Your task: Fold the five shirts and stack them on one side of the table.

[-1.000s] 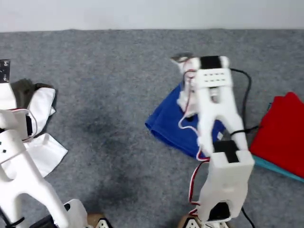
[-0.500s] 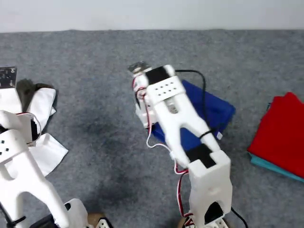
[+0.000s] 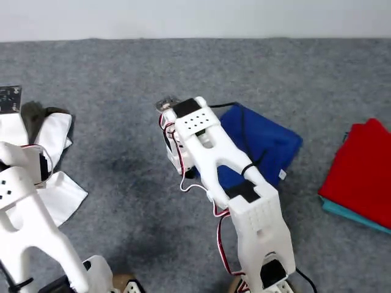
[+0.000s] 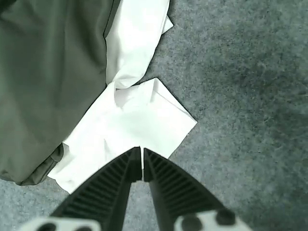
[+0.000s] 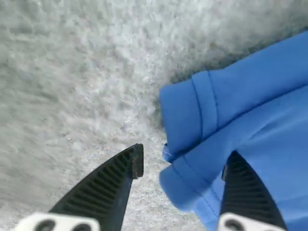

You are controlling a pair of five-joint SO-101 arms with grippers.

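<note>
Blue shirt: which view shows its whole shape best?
The high view: the blue shirt lies nearly whole, partly behind the right arm. The right wrist view gives one folded edge between the open right pincer. The left wrist view faces white cloth.

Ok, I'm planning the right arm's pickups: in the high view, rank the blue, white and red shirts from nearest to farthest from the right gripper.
1. Blue shirt, mid-table, right beside the right gripper.
2. White shirt, off at the table's left edge, by the other arm.
3. Red shirt, at the far right edge.
</note>
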